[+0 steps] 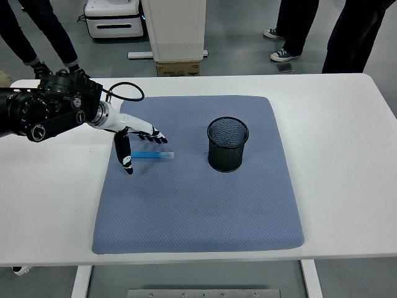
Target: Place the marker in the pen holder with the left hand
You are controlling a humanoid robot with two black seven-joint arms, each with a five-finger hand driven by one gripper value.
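A blue marker (153, 155) lies flat on the blue-grey mat (198, 205), left of a black mesh pen holder (227, 144) that stands upright near the mat's middle. My left hand (138, 144) hangs over the marker's left end, fingers spread and holding nothing. Its thumb points down beside the marker and its other fingers stretch out just behind it. The left arm comes in from the left edge. The right arm is out of view.
The mat lies on a white table (347, 155). Behind the table stand a white machine base (173, 31) with a cardboard box (178, 67), and the legs of several people (298, 28).
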